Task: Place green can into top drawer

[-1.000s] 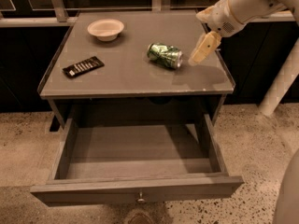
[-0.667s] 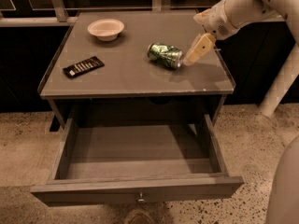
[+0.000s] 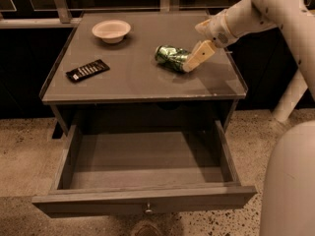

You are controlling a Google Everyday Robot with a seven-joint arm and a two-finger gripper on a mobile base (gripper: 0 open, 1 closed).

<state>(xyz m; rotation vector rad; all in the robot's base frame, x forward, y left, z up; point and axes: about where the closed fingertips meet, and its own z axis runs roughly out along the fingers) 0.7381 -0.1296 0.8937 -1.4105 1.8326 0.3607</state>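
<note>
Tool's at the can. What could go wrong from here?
1. The green can lies on its side with the tool at one end: it may roll away or slip.
2. The top drawer sits open below the table edge: a loose carry could drop the can on the floor.

You see the shiny green can [image 3: 171,56] with pale markings on the grey table [image 3: 138,85], the cream hand [image 3: 190,65] just beside it, the bowl [image 3: 111,30] pale.

No text reads, even on the green can [image 3: 170,56] by the pincer [image 3: 191,64]
</note>
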